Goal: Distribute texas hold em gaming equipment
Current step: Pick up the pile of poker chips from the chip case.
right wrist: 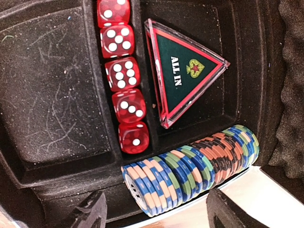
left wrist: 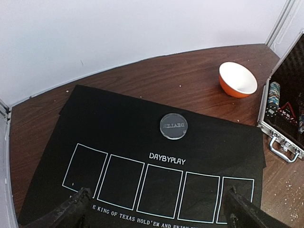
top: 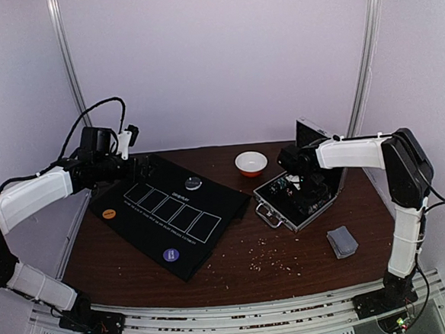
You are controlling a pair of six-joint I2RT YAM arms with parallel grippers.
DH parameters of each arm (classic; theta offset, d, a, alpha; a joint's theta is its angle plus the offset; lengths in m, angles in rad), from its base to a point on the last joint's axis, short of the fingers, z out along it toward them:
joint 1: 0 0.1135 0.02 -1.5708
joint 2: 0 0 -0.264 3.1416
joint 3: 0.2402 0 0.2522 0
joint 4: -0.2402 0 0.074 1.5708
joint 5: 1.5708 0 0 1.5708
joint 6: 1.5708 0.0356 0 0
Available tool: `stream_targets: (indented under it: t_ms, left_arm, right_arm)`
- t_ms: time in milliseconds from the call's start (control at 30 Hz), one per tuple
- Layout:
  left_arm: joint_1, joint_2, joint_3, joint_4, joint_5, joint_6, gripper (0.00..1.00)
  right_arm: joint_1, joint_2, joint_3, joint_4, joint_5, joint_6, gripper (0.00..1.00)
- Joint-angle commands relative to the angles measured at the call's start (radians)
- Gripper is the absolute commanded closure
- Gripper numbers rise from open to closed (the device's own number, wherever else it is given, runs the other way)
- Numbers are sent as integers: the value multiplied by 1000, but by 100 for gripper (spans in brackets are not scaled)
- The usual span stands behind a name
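Discs: three on the black mat (top: 225,201), namely the orange disc (top: 108,214), the purple disc (top: 170,255) and the grey disc (top: 194,183).
Grey disc word: looks like "DEALER", upside down.
Mat words: "DAYBYPLAY" and "KING OF TEXAS HOLD'EM"; five white boxes.
Cards (top: 342,241): one grey-blue pack on the table, right of the silver case (top: 278,213).
Chips (right wrist: 190,166): one long striped row inside the case, too many to count.
Dice (right wrist: 126,76): five red, beside the chips.
Triangle (right wrist: 183,71): one, says "ALL IN".
Bowl (top: 250,163): one, white and orange.
Left gripper (left wrist: 156,213): fingers wide apart, holding nothing, over the mat.
Right gripper (right wrist: 154,211): fingers apart, over the chip row.
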Motion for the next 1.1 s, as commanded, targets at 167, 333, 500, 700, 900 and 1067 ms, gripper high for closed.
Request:
stream_targets:
  t_ms: [167,333,500,700,900,1067]
  left_arm:
    - [-1,12,-1,14,22,14,2]
    - [-1,15,-2,14,21,15,2]
    - [-1,14,-1,15,24,14,2]
    - [-1,17,-1,14,32,14,2]
    - [-1,15,0,14,31,13,2]
    - [-1,8,-4,14,20,15,2]
  right_arm:
    - [-4,29,10,-3,7,-7,25]
    - [-6,33,3,-7,-36,-7,29]
    - [-1,29,2,-17,-102,-6,37]
    - [5,3,-18,-10,-82,-7,39]
    - [-27,26,-19,-2,-34,-26,40]
    - [-45,55,-12,14,-65,-50,44]
